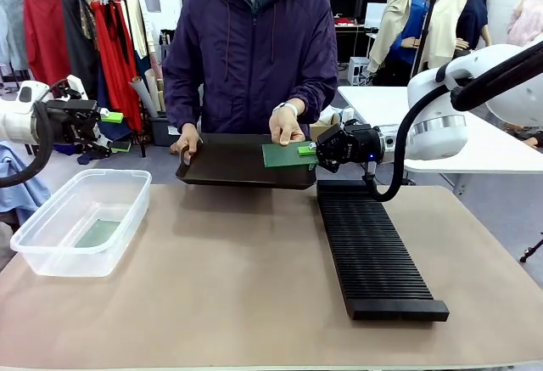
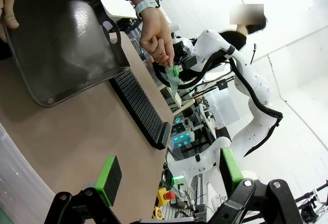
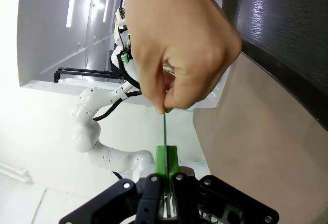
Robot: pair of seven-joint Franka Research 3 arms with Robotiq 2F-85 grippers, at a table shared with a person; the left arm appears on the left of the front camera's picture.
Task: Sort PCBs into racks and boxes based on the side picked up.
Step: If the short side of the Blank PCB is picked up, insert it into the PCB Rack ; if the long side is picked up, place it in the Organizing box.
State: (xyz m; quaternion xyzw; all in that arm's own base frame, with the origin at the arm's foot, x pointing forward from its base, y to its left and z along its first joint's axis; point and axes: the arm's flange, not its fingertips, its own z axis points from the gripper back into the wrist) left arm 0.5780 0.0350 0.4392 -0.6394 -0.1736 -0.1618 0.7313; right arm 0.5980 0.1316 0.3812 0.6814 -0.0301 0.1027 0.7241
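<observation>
A green PCB point(image 1: 282, 155) is held level over the right end of the black tray point(image 1: 229, 163). My right gripper point(image 1: 307, 150) is shut on its right edge, and the person's hand point(image 1: 287, 125) pinches the same board from above. The right wrist view shows this PCB point(image 3: 164, 129) edge-on between the green pads of my right gripper point(image 3: 166, 158), with the hand point(image 3: 179, 44) on its far end. My left gripper point(image 1: 109, 118) hangs open and empty at the far left, above the clear box point(image 1: 64, 261). Another PCB point(image 1: 97, 233) lies inside the box. The long black rack point(image 1: 373, 252) lies on the right of the table.
The person holds the tray point(image 2: 61, 34) tilted at the table's far edge with the other hand point(image 1: 185, 143). In the left wrist view my open gripper point(image 2: 169, 175) faces the rack point(image 2: 141, 106) and the hand point(image 2: 156, 34). A brown mat point(image 1: 229, 278) covers the table.
</observation>
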